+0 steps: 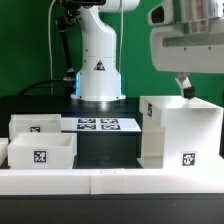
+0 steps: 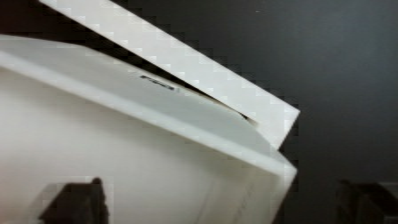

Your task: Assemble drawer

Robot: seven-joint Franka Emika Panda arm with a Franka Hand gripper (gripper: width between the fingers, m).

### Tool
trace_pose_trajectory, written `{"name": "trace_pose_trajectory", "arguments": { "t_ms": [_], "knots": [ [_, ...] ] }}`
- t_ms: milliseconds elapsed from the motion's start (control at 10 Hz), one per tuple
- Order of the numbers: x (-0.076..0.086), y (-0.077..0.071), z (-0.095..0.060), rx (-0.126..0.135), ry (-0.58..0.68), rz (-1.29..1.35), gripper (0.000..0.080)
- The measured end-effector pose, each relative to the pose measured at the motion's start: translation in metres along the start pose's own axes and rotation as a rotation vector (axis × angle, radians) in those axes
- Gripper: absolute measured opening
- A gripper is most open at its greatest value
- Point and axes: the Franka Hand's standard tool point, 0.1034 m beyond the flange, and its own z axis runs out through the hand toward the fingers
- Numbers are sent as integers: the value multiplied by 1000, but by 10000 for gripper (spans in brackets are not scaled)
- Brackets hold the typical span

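Hand (image 1: 183, 86) spread, empty, hovers just above housing (image 1: 178, 135) top edge. Centre wall between fingers (image 2: 71, 200), descend straight, clamp squarely, avoid tipping housing on counter (image 1: 110, 150).

You see a white housing (image 1: 180, 125) at the right of the exterior view, with one black-and-white square tag low on its front. At the lower left, the white nearer tray (image 1: 42, 152) and the white farther tray (image 1: 35, 124) each carry the same kind of tag. The marker board (image 1: 100, 125) at centre is white with black-and-white tags, the table (image 1: 110, 150) is black, the backdrop (image 1: 30, 40) is green, and the white robot base (image 1: 98, 70) bears a black triangle above a blue glow.
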Motion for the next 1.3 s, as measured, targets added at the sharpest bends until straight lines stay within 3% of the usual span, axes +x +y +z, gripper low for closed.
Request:
{"name": "trace_pose_trajectory", "arguments": {
  "t_ms": [200,400,600,700,800,1300],
  "knots": [
    [-9,19,-10,-5,-2,-82,649],
    [-9,19,-7,-9,-4,-97,649],
    [-8,21,-6,-17,-1,-272,649],
    [-3,26,-6,-48,12,-484,649],
    [4,30,-10,-60,17,-636,649],
    [10,35,-11,-63,12,-845,649]
  ]
}}
